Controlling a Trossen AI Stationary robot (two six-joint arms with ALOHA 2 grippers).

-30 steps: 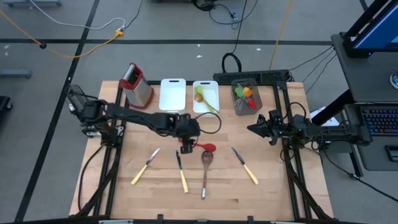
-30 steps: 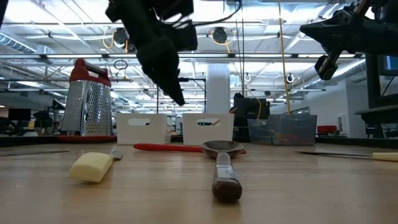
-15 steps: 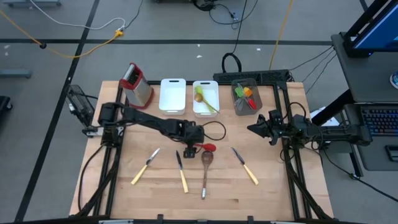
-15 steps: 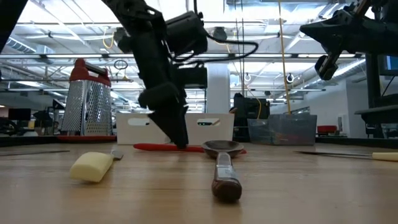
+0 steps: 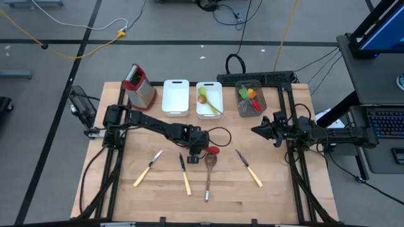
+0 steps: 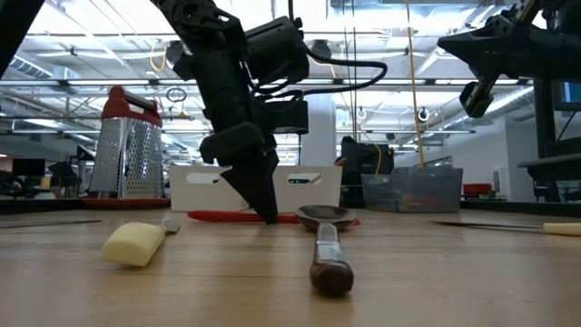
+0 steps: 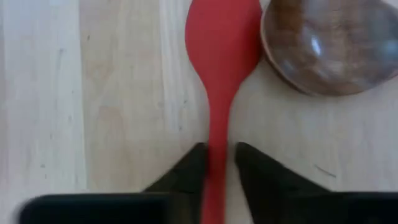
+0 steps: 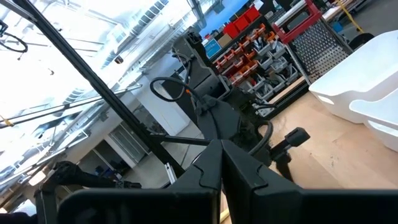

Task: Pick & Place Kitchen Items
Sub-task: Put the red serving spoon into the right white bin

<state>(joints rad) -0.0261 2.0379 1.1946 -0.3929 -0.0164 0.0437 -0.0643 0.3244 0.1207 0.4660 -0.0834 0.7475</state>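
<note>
**Left gripper closing around the red spoon's handle**

Left gripper sits low at the middle of the wooden table, its 2 dark fingers closing on either side of the red spoon, at the thin handle. In the left wrist view the spoon's long axis runs straight out from between the fingers, with the broad red blade pointing away from the gripper and the handle running between them and on past them. From above, the blade shows just to the right of the gripper. The spoon lies flat on the table; in the low view the fingertips reach down around it.

Behind the gripper stand the box grater with its red top, 2 white trays, one holding green and yellow utensils, and a grey bin with green, orange and red pieces. No writing can be read on any of them.

Just beside the red blade lies the wooden spoon, its bowl nearly touching the blade, its handle running toward the table's front edge, roughly at a right angle to the red spoon. Front and left of the gripper lie 2 cream-handled knives, blades pointing back toward it; a 3rd knife lies well to the right.

Right gripper hangs at the table's right edge, well apart from the spoon, fingers together and holding nothing.
</note>
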